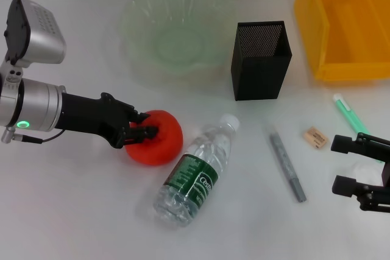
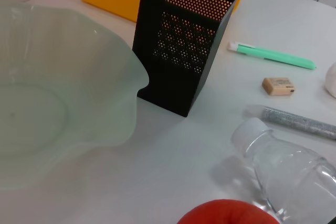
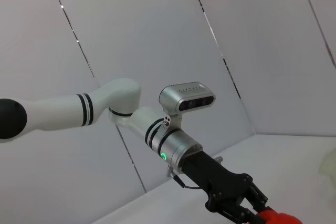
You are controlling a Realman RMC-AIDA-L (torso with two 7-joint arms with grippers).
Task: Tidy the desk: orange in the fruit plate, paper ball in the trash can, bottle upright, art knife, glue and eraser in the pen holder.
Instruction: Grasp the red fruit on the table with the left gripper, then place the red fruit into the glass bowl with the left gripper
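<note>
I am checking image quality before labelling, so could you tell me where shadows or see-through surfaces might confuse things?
Head view: soft, even light, only faint shadows beside the pen holder and bottle. Left wrist view: the translucent fruit plate fills the near side, its rim edge hazy.

The tall black mesh pen holder [image 1: 261, 59] stands mid-table. To its left sits the translucent green wavy-rimmed fruit plate [image 1: 173, 28]; to its right, the yellow plastic trash can [image 1: 344, 22]. In front of it lie the clear plastic bottle [image 1: 195, 172], on its side, a grey pen-shaped tool [image 1: 285, 162] and the small tan eraser [image 1: 315, 137]. The round red-orange orange [image 1: 159, 138] lies front-left, just beside the bottle.
</note>
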